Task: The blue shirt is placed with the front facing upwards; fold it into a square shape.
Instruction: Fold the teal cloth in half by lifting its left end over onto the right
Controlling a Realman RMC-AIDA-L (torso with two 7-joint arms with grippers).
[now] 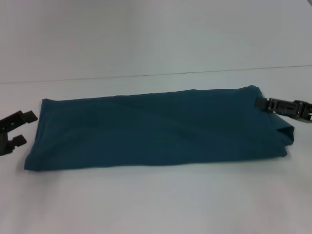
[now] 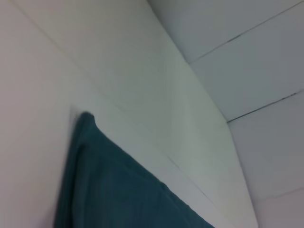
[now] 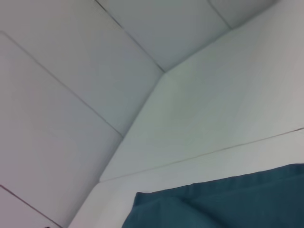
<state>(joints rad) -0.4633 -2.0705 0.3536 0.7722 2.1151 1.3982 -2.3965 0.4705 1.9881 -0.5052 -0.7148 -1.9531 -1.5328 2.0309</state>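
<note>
The blue shirt (image 1: 156, 129) lies across the white table as a long plain teal strip, folded lengthwise, with no lettering showing. My left gripper (image 1: 24, 129) stands open just off the strip's left end, with nothing between its fingers. My right gripper (image 1: 261, 103) is at the far right corner of the strip, partly open, and the right end bulges up a little. In the left wrist view a corner of the shirt (image 2: 118, 190) shows, and in the right wrist view an edge of the shirt (image 3: 228, 204); neither shows its own fingers.
The white table (image 1: 156, 204) runs well past the shirt toward me and on both sides. A pale wall (image 1: 146, 34) rises behind its far edge. No other objects are in view.
</note>
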